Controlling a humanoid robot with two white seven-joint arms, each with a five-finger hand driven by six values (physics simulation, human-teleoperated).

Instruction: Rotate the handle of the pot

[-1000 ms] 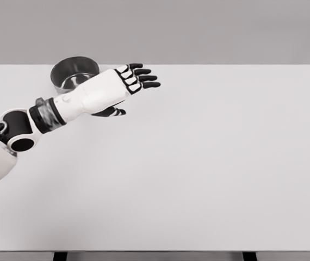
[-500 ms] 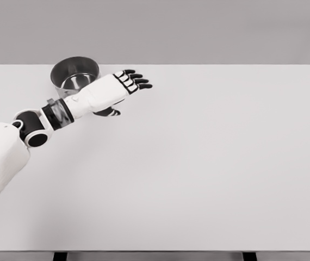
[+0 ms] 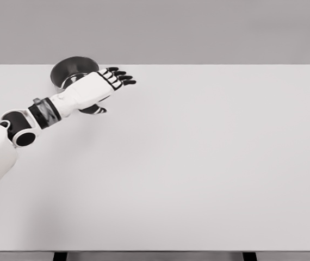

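White table [image 3: 198, 163] fills the view against a grey backdrop. Metal pot [image 3: 70, 69] stands near the far left edge. Left hand [image 3: 98, 87] lies just beside the pot's right side, partly covering it, fingers [image 3: 123, 78] extended and relaxed, holding nothing. Pot handle not discernible

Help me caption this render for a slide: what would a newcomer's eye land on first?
The white left arm reaching in from the lower left, its left hand open with dark fingers spread, held beside a metal pot at the far left of the table. The pot's handle cannot be made out.
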